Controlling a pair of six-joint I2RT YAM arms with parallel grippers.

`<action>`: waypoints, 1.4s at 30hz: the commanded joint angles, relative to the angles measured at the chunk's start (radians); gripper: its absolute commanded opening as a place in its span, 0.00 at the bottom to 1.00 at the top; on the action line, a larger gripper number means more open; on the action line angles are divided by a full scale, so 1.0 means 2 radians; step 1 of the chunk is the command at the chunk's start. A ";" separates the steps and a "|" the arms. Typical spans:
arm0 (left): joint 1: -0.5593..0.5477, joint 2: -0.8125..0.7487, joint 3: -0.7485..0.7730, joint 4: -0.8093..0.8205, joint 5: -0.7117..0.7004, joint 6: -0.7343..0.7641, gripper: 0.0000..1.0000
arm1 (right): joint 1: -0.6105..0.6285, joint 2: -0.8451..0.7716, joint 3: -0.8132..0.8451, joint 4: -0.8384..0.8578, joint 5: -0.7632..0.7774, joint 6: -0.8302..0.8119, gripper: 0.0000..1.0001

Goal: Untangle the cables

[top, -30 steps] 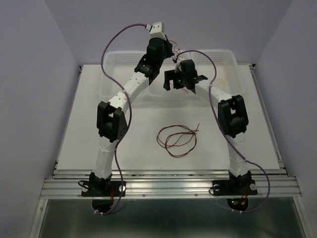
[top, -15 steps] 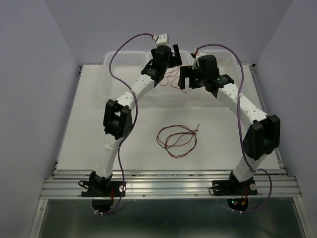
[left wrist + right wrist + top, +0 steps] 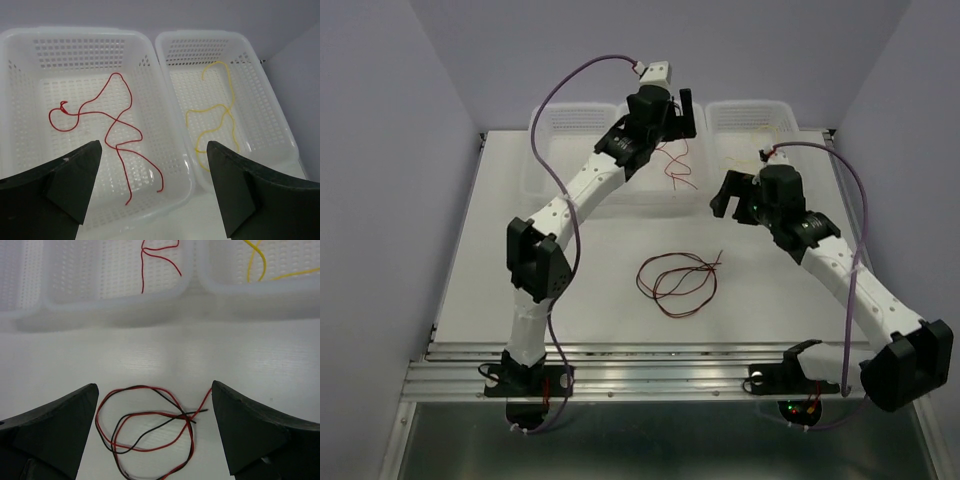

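A tangle of red and black cables [image 3: 676, 283] [image 3: 150, 432] lies in loose loops on the white table. One red cable [image 3: 676, 166] [image 3: 107, 120] lies alone in the middle basket [image 3: 552, 128] [image 3: 75, 31]. A yellow cable [image 3: 752, 148] [image 3: 216, 116] [image 3: 256, 260] lies in the right basket [image 3: 775, 106] [image 3: 200, 34]. My left gripper [image 3: 682, 114] [image 3: 153, 147] hangs open above the near rims of the baskets and holds nothing. My right gripper [image 3: 728, 200] [image 3: 154, 390] is open above the table, between the baskets and the tangle, with nothing in it.
The three white perforated baskets stand side by side along the far edge of the table. Thick purple leads arc above both arms. The right arm's elbow [image 3: 910, 360] sticks out past the table's near right corner.
My left gripper has opened and let the red cable drop into the middle basket. The right arm has drawn back from the baskets toward the tangle, its elbow swinging down and right.
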State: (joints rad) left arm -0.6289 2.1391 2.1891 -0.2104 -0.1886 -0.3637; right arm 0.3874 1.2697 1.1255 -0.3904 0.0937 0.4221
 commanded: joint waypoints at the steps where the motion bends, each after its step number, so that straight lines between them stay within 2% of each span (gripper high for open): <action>1: -0.044 -0.150 -0.060 -0.009 -0.010 0.017 0.99 | 0.001 -0.064 -0.071 0.033 -0.002 0.058 1.00; 2: -0.055 -0.189 -0.127 -0.001 -0.011 0.021 0.99 | 0.001 -0.073 -0.081 0.021 -0.002 0.071 1.00; 3: -0.067 -0.208 -0.161 0.004 -0.013 0.020 0.99 | 0.001 -0.088 -0.099 0.013 0.008 0.078 1.00; 4: -0.088 -0.226 -0.238 0.012 -0.001 0.021 0.99 | 0.001 -0.096 -0.106 -0.003 0.017 0.086 1.00; 6: -0.107 -0.275 -0.320 0.059 0.017 0.026 0.99 | 0.001 -0.113 -0.124 -0.014 0.039 0.102 1.00; 7: -0.123 -0.288 -0.389 0.090 0.028 0.027 0.99 | 0.001 -0.131 -0.142 -0.019 0.043 0.107 1.00; 11: -0.150 -0.293 -0.480 0.130 0.063 0.035 0.99 | 0.001 -0.168 -0.176 -0.026 0.057 0.122 1.00; 16: -0.164 -0.224 -0.479 0.136 0.053 0.056 0.99 | 0.001 -0.184 -0.185 -0.029 0.048 0.118 1.00; 23: -0.169 -0.147 -0.459 0.134 0.090 0.051 0.99 | 0.001 -0.182 -0.191 -0.040 0.057 0.111 1.00; 26: -0.169 -0.138 -0.463 0.137 0.091 0.048 0.95 | 0.001 -0.182 -0.195 -0.040 0.063 0.108 1.00; 27: -0.170 -0.137 -0.463 0.137 0.107 0.045 0.88 | 0.001 -0.182 -0.195 -0.040 0.066 0.107 1.00; 30: -0.173 -0.141 -0.468 0.140 0.120 0.037 0.85 | 0.001 -0.179 -0.197 -0.040 0.069 0.105 1.00; 39: -0.194 -0.148 -0.481 0.118 0.083 0.034 0.84 | 0.001 -0.179 -0.200 -0.040 0.067 0.103 1.00; 42: -0.200 -0.145 -0.486 0.113 0.075 0.032 0.74 | 0.001 -0.186 -0.203 -0.040 0.066 0.103 1.00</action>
State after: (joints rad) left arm -1.0157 1.8820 1.2289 0.0303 -0.0025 -0.2932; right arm 0.3874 0.9211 0.7357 -0.4816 0.2035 0.6399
